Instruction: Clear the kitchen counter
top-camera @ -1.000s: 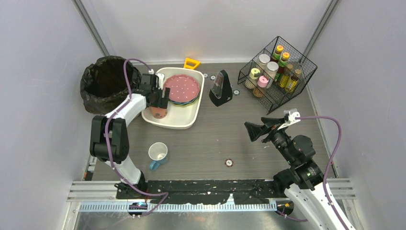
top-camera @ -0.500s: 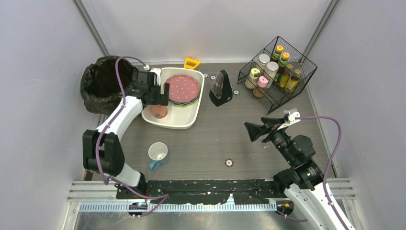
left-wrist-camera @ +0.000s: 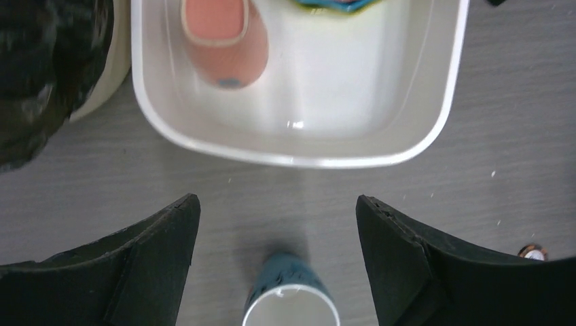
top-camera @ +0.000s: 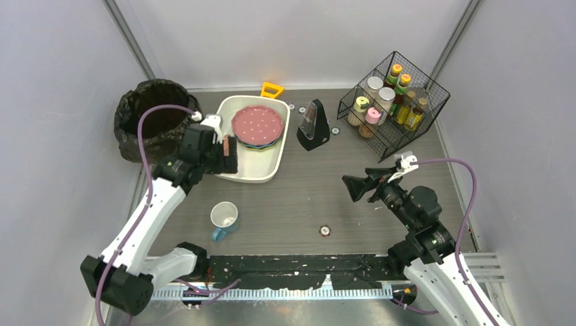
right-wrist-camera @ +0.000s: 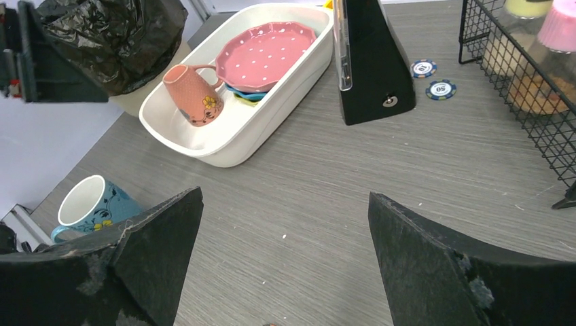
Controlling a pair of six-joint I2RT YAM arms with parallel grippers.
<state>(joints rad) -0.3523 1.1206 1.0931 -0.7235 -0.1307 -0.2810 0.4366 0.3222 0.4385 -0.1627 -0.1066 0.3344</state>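
Your left arm has drawn back toward you from deep over the tub (top-camera: 253,173), and the pink mug (right-wrist-camera: 192,95) it was hanging over now sits tilted inside, beside the plate (top-camera: 257,124). Working left to right, the bin (top-camera: 146,122) stands at the far-left corner of the bench (top-camera: 306,197). Just right of it, the left end effector (top-camera: 228,155) hovers above the tub's near rim with its fingers spread wide and nothing between them. The bench lies in front of it. The blue mug (top-camera: 223,216) stands on the bench nearer to you than that end effector, apart from the tub. It is upright with its mouth up, and its handle points toward the near edge. The wrist view shows the mug almost centred between the fingers but lower, so I judge your next move to be a short pull back and a descent, closing across the rim or body. The right end effector (top-camera: 358,187) hangs well to the right, also spread wide and empty. It is farther from the mug, so the left arm is the better pick.
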